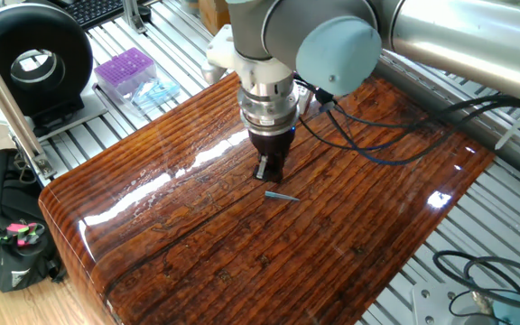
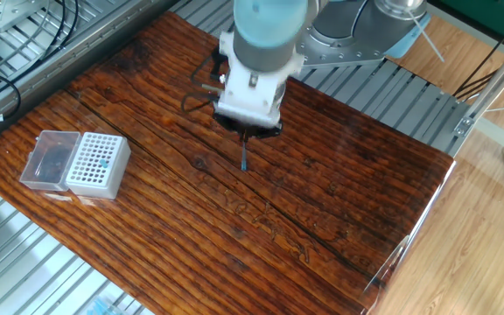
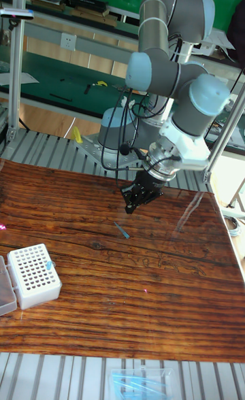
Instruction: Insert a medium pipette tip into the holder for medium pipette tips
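Observation:
The medium pipette tip (image 1: 282,196) (image 2: 244,159) (image 3: 122,230) lies flat on the wooden table (image 1: 242,262), a slender bluish-grey cone. My gripper (image 1: 269,171) (image 2: 248,132) (image 3: 131,207) points straight down just above and beside the tip's thicker end, not touching it. Its fingers stand slightly apart with nothing between them. The holder for medium pipette tips (image 2: 97,164) (image 3: 33,274), a white box with a grid of holes, sits far off at the table's left edge; one bluish tip shows in it.
A clear lid (image 2: 49,159) is attached to the holder's left side. Off the table stand a purple rack box (image 1: 125,70), a pale blue rack (image 1: 156,90) and a black round device (image 1: 34,59). Cables (image 1: 377,144) trail behind the arm.

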Robot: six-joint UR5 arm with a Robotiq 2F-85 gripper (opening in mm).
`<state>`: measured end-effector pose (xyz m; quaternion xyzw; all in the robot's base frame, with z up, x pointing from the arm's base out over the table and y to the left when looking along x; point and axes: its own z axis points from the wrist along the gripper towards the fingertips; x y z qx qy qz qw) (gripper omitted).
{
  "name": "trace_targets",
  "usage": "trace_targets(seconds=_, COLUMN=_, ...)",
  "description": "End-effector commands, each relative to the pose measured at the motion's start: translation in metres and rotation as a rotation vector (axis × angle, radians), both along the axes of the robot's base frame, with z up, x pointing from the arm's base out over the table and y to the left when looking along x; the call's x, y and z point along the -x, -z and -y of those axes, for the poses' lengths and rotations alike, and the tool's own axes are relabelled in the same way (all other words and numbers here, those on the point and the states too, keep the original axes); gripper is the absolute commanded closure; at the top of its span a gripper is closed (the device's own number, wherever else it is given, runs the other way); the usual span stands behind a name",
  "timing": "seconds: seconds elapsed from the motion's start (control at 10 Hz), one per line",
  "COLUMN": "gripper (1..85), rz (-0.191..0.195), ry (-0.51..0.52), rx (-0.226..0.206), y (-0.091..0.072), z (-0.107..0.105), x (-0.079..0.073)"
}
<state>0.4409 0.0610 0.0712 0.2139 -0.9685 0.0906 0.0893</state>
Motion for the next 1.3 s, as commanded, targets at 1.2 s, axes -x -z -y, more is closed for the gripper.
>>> trace_targets(seconds=1.2, gripper=52.7, rz=-0.202, ry=0.077, rx=0.035, y=0.042, z=-0.014, x=-0.019)
